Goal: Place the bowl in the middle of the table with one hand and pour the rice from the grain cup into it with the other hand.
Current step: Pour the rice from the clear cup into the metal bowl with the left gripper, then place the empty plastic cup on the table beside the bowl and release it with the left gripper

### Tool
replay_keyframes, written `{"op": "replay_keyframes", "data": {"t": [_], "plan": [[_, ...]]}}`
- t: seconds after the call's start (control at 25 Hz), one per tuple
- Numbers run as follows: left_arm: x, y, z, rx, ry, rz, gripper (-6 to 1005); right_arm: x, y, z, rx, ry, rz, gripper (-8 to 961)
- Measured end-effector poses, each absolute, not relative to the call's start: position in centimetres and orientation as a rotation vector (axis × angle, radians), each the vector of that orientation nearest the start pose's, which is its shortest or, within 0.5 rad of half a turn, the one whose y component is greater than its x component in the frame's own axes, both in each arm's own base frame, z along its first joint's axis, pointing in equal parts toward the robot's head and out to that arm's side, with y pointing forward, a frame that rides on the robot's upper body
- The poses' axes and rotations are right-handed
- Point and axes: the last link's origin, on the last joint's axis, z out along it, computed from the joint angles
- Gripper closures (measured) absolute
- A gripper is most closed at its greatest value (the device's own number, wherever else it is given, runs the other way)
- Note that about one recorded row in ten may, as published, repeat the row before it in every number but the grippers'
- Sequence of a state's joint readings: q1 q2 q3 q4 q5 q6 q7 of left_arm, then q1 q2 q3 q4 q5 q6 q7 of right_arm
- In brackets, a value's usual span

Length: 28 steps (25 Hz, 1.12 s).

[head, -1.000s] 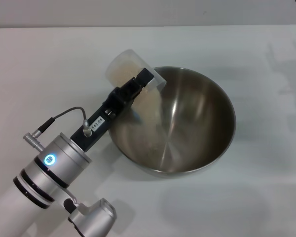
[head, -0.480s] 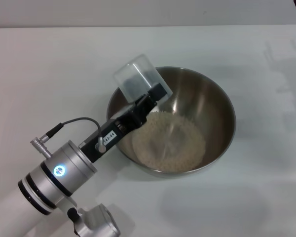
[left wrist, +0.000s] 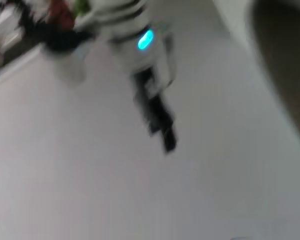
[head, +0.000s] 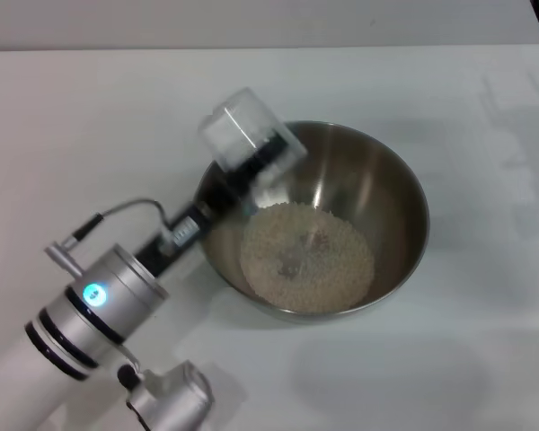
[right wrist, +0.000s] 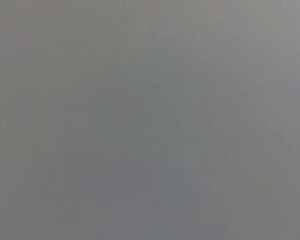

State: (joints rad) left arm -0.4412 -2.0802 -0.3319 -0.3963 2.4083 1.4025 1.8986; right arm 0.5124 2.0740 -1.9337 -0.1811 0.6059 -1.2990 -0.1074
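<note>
Head view: the bowl [head: 314, 215] sits mid-bench [head: 99, 99] with the rice [head: 307, 255] heaped inside; the left tool [head: 256, 162] is clamped on the emptied, tipped grain cup [head: 241, 128] over the rim. By my reading only withdrawing the cup remains.

Left wrist view: only the right tool [left wrist: 160, 125], far off, grip unreadable.

Right wrist view: blank grey
</note>
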Motion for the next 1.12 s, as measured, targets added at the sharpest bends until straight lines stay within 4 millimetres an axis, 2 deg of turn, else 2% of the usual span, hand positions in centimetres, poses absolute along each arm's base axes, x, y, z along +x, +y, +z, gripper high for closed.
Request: {"op": "replay_keyframes", "data": {"t": [0.04,0.08,0.16,0.28,0.32,0.36,0.4,0.44,0.56,0.6,0.64,0.88,1.12], "plan": [[-20.9,27.1,-8.9,-1.265,1.379,0.043,972,28.8,36.3,2.5,-1.462,0.17,0.676,269],[-20.9,27.1,-8.9,-1.265,1.379,0.043,972,28.8,36.3,2.5,-1.462,0.17,0.676,269],[-20.9,27.8,-7.9,-1.366,1.158,-0.072,972,28.8,36.3,2.5,-1.46,0.17,0.679,269],[-21.9,29.0,-6.2,-1.522,0.76,-0.28,972,28.6,36.2,2.4,-1.459,0.169,0.688,269],[-21.9,29.0,-6.2,-1.522,0.76,-0.28,971,28.6,36.2,2.4,-1.458,0.17,0.691,269],[-23.3,30.1,-5.5,-1.607,0.478,-0.389,971,28.6,36.2,2.4,-1.457,0.172,0.693,269],[-23.9,30.4,-5.4,-1.625,0.389,-0.409,971,28.6,36.2,2.4,-1.456,0.173,0.696,269],[-25.1,31.2,-5.1,-1.651,0.211,-0.439,971,28.5,36.2,2.4,-1.455,0.173,0.702,269],[-26.9,32.1,-5.2,-1.688,-0.025,-0.469,972,28.5,36.1,2.3,-1.453,0.176,0.706,269],[-26.9,32.1,-5.2,-1.688,-0.025,-0.469,972,28.5,36.1,2.3,-1.453,0.176,0.706,269],[-27.6,32.4,-5.3,-1.702,-0.122,-0.481,972,28.4,36.1,2.3,-1.453,0.177,0.707,269],[-29.1,32.8,-5.6,-1.713,-0.331,-0.509,973,28.5,36.0,2.3,-1.453,0.179,0.708,269],[-30.0,33.0,-6.0,-1.719,-0.427,-0.487,973,28.2,36.1,2.3,-1.451,0.177,0.719,269]]}}
